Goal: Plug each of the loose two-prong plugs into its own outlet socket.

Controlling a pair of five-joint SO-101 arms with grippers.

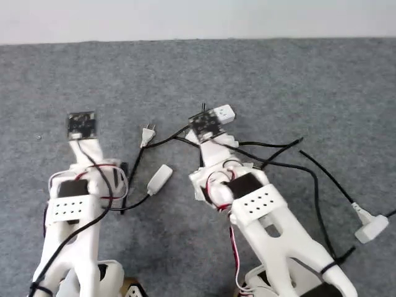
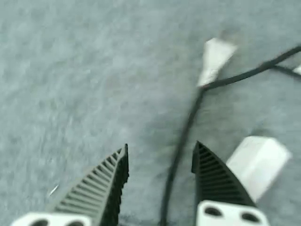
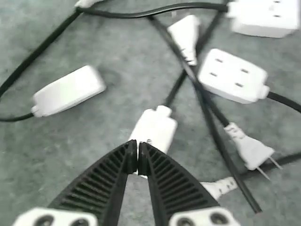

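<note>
My left gripper is open over the grey carpet, and a black cable runs between its fingers. Past it lie a white two-prong plug and a white outlet socket. My right gripper is shut with its tips together, nothing between them, right at the edge of a white connector. Beyond it sit a slotted socket, a second socket, a third white socket body, a plug showing two prongs and another plug. From above, one plug and one socket lie between the arms.
Black cables cross the carpet around the right arm. Another white plug and socket lie at the far right edge. A socket sits just beyond the right wrist. Bare carpet stretches towards the back wall.
</note>
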